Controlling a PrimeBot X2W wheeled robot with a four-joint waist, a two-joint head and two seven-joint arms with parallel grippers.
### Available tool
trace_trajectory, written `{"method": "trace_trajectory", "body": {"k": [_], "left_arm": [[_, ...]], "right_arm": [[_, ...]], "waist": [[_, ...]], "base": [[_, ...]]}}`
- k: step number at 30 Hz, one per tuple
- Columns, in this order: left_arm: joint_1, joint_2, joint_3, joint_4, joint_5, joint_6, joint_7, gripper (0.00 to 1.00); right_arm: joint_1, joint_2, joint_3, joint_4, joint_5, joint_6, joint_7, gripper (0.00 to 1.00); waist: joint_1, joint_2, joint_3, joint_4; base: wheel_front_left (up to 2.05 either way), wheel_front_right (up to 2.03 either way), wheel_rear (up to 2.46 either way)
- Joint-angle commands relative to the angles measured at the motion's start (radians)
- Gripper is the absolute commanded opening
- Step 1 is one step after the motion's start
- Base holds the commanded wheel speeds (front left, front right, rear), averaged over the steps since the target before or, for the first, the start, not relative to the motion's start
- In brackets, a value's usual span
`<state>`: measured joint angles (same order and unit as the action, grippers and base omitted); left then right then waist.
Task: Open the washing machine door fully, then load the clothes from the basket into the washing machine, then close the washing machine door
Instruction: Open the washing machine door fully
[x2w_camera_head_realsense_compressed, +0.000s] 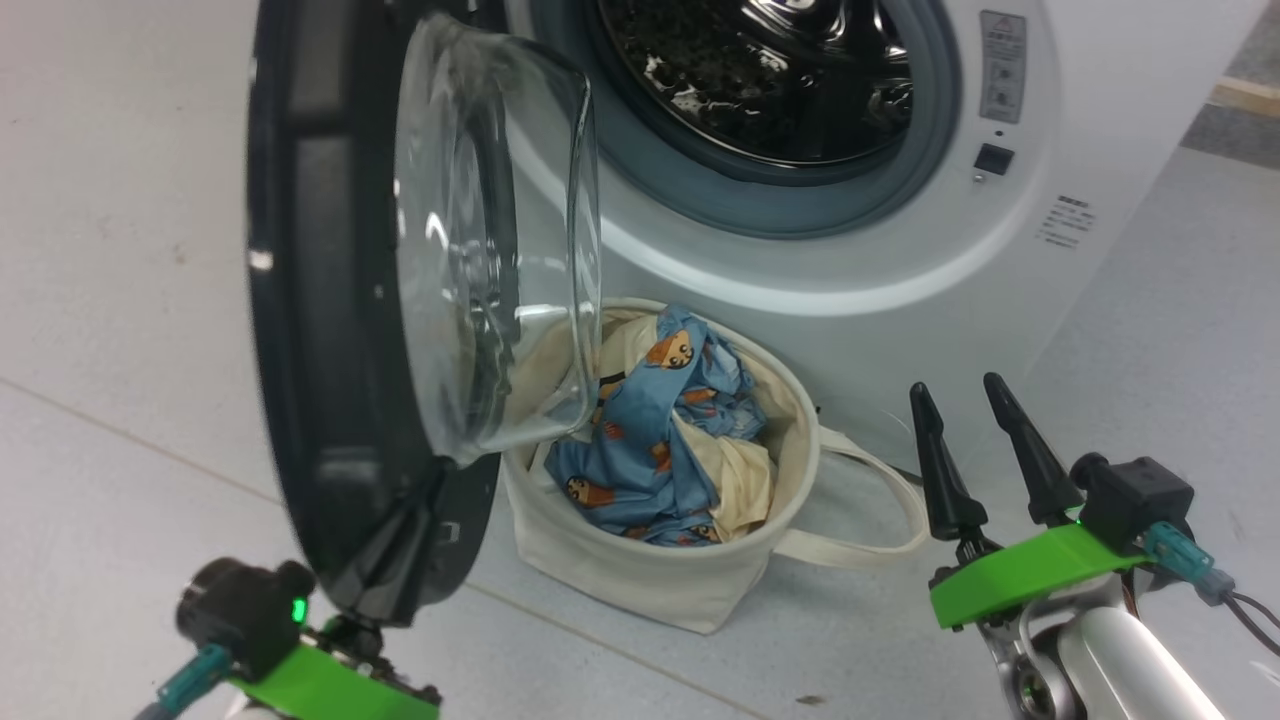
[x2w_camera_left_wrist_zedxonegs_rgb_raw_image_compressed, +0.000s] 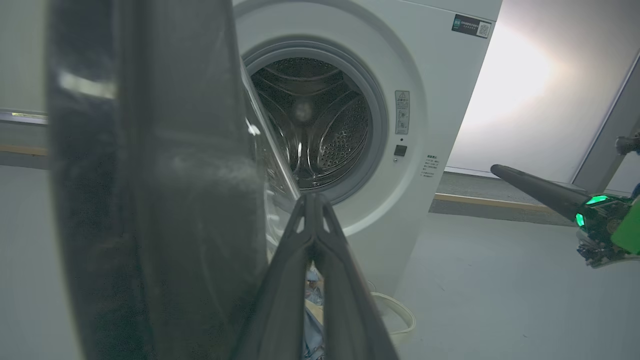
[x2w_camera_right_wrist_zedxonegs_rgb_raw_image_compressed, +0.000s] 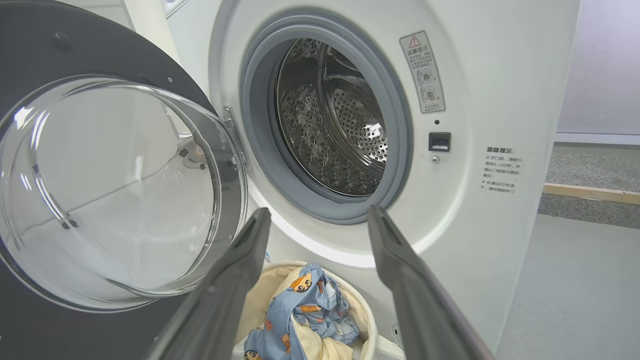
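Observation:
The washing machine (x2w_camera_head_realsense_compressed: 900, 260) stands open, its steel drum (x2w_camera_right_wrist_zedxonegs_rgb_raw_image_compressed: 340, 130) bare inside. The washing machine door (x2w_camera_head_realsense_compressed: 300, 300) is swung out on the left, edge-on to me, its glass dome (x2w_camera_head_realsense_compressed: 490, 230) hanging over the basket (x2w_camera_head_realsense_compressed: 700, 580). The basket sits on the floor against the machine's front, holding the clothes (x2w_camera_head_realsense_compressed: 650, 430): blue bear-print fabric and a cream piece. My left gripper (x2w_camera_left_wrist_zedxonegs_rgb_raw_image_compressed: 314, 200) is shut on nothing, fingers pressed together right beside the door's lower inner edge. My right gripper (x2w_camera_head_realsense_compressed: 955, 387) is open to the right of the basket, pointing at the machine.
Pale grey floor spreads to the left and right of the machine. One of the basket's loop handles (x2w_camera_head_realsense_compressed: 880, 500) lies on the floor toward my right gripper. A wooden skirting strip (x2w_camera_head_realsense_compressed: 1245, 95) runs behind the machine on the right.

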<state>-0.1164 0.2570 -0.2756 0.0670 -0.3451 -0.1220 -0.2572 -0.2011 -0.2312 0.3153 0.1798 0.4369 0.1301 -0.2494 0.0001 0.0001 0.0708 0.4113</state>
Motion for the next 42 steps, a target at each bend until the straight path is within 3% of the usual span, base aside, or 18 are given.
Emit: {"method": "trace_trajectory", "body": {"k": [1, 20, 42], "left_arm": [[-0.051, 0.02, 0.075, -0.011, -0.004, 0.018, -0.005, 0.0], [-0.152, 0.033, 0.234, 0.155, -0.079, 0.011, -0.005, 0.0], [-0.37, 0.104, 0.405, 0.488, -0.13, -0.002, -0.005, 0.0]], "right_arm": [[-0.034, -0.009, 0.02, -0.029, -0.002, 0.001, -0.012, 1.0], [-0.091, -0.008, 0.063, -0.022, 0.002, 0.001, -0.012, 1.0], [-0.153, 0.018, 0.101, 0.002, 0.011, 0.001, -0.012, 1.0]], "waist": [[-0.0001, -0.0001, 0.005, 0.012], [-0.0001, -0.0001, 0.09, 0.121], [-0.0001, -0.0001, 0.165, 0.137]], "base": [[0.0, 0.0, 0.0], [0.0, 0.0, 0.0], [0.0, 0.0, 0.0]]}}
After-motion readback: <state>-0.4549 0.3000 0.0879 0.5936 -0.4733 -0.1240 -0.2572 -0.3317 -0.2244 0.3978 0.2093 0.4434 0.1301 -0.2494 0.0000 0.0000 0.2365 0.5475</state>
